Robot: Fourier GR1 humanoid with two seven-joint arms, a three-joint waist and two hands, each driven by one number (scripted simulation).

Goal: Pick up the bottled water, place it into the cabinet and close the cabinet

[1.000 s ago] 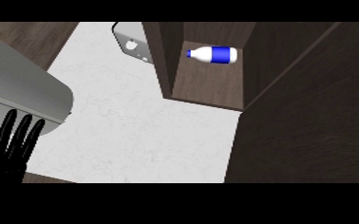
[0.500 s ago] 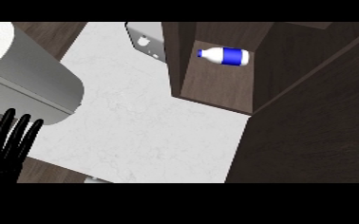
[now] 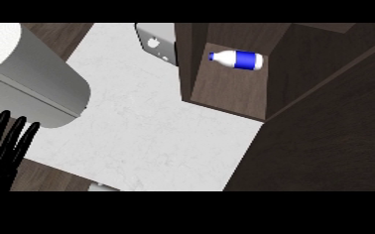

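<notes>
**Bottle's in, door still open**

White marbled countertop (image 3: 154, 129) under a dark wooden cabinet (image 3: 227, 87). The small white bottle with a blue label (image 3: 237, 59) lies on its side inside the open compartment, nothing touching it. So placing looks done; closing is what's left. The left hand (image 3: 16, 139) sits low at the left edge, black fingers straight and relaxed, holding nothing. Since a moment ago the whole view has slid, and the grey cylinder (image 3: 40, 79) fills more of the left. Right hand isn't visible.

Single head view, steeply downward over white counter (image 3: 154, 129), open dark cabinet (image 3: 227, 87) at upper right
</notes>
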